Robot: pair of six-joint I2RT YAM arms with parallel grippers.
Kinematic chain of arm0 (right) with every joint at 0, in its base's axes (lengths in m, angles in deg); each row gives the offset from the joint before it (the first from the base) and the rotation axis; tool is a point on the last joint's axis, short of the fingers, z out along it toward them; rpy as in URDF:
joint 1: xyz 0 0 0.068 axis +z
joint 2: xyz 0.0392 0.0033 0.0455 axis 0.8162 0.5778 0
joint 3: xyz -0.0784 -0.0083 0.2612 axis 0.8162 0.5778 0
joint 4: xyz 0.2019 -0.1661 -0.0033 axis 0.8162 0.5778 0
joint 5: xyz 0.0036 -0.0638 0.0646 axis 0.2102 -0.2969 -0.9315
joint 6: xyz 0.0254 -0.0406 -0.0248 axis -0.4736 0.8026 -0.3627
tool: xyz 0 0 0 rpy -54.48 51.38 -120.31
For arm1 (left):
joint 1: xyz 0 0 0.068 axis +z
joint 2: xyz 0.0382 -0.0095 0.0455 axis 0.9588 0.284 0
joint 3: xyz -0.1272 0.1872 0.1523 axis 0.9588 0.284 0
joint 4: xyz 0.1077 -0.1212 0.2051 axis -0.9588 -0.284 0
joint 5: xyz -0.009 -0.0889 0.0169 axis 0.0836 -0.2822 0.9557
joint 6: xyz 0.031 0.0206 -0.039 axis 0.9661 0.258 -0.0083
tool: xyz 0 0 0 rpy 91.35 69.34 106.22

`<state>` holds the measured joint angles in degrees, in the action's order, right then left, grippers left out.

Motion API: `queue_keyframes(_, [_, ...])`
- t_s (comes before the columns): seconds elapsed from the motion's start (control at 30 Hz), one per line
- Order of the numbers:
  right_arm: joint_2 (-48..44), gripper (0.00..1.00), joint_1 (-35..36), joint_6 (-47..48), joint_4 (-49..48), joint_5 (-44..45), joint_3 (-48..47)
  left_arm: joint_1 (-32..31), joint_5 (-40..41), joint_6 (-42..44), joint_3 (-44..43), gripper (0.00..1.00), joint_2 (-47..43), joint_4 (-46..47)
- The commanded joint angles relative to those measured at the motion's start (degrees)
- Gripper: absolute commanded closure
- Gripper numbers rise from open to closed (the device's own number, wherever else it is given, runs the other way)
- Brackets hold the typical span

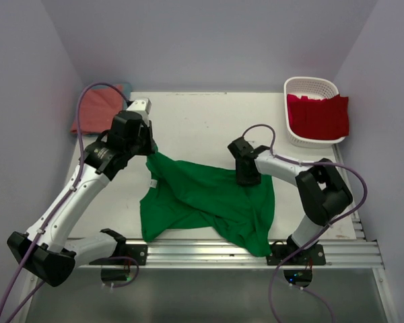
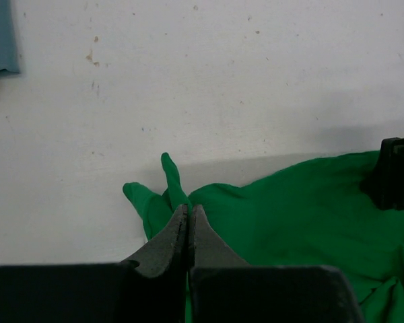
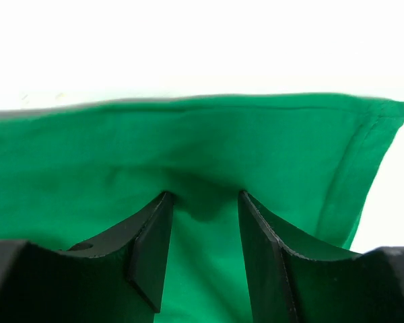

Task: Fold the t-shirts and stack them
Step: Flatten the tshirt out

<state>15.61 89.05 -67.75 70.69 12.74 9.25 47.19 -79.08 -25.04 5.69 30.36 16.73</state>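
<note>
My left gripper is pinched tight on a corner of the green t-shirt, which lies crumpled mid-table. My right gripper rests at its far right edge, jaws parted, cloth showing between them.

Right hand sits low in frame, its two dark fingers spread apart, tips down on the green t-shirt. Cloth puckers slightly between the tips. Shirt fills most of the view; a stitched hem runs along its top edge and turns down at the right corner. Bright white desk beyond, overexposed.
</note>
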Motion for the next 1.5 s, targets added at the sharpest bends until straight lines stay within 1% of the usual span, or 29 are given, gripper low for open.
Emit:
queue_keyframes(0.0, [-0.7, 0.53, -3.9, 0.1, -1.2, 4.0, -0.2, 0.2, 1.6, 0.2, 0.3, 1.00, -2.4, -0.1])
queue_keyframes(0.2, [-3.4, 0.53, -12.6, 1.8, -3.3, 1.2, 1.1, 0.2, 1.2, 0.4, 1.4, 1.00, -2.5, 0.3])
queue_keyframes(0.4, [-5.6, 0.53, -18.5, 3.3, -4.5, -2.2, 0.0, 0.2, 1.9, 0.5, 2.4, 1.00, -2.1, 0.6])
queue_keyframes(0.43, [-6.2, 0.53, -19.1, 3.8, -4.6, -3.9, -0.1, 0.2, 2.0, 0.5, 2.6, 1.00, -2.0, 0.4])
queue_keyframes(0.6, [-7.1, 0.53, -23.9, 4.0, -6.1, -5.8, 0.0, 0.2, 2.8, 0.6, 3.1, 1.00, -2.1, 0.1])
queue_keyframes(0.87, [0.3, 0.53, -25.9, 4.2, -8.6, -7.8, -1.6, 0.2, 2.3, 0.5, 3.7, 1.00, -2.1, 0.3])
queue_keyframes(1.0, [0.4, 0.55, -25.9, 3.9, -10.3, -9.2, 0.5, 0.2, 3.1, 0.6, 3.6, 1.00, -2.7, 0.1])
queue_keyframes(1.03, [0.5, 0.57, -25.9, 3.9, -11.0, -9.3, 1.3, 0.2, 3.1, 0.6, 3.7, 1.00, -2.6, 0.3])
queue_keyframes(1.17, [1.6, 0.85, -25.9, 3.7, -11.1, -9.2, 0.7, 0.2, 3.0, 0.5, 5.2, 1.00, -2.3, 1.0])
queue_keyframes(1.2, [1.7, 1.00, -25.9, 3.7, -10.9, -9.1, 0.4, 0.2, 4.0, 0.6, 6.3, 1.00, -2.4, 1.4])
queue_keyframes(1.3, [0.2, 1.00, -25.9, 4.5, -9.6, -9.5, -1.7, 0.3, 8.0, 0.2, 6.7, 1.00, -2.4, 1.8])
queue_keyframes(1.37, [-4.7, 1.00, -25.9, 5.0, -8.1, -10.0, -2.9, 0.3, 9.6, 0.4, 5.3, 1.00, -2.8, 2.0])
queue_keyframes(1.43, [-9.5, 1.00, -25.7, 5.4, -5.8, -10.9, -5.3, 0.3, 10.7, 1.6, 1.8, 1.00, -4.2, 3.2])
queue_keyframes(1.47, [-14.3, 1.00, -25.6, 5.6, -4.8, -11.5, -6.4, 0.3, 10.9, 2.2, 0.3, 1.00, -4.6, 3.4])
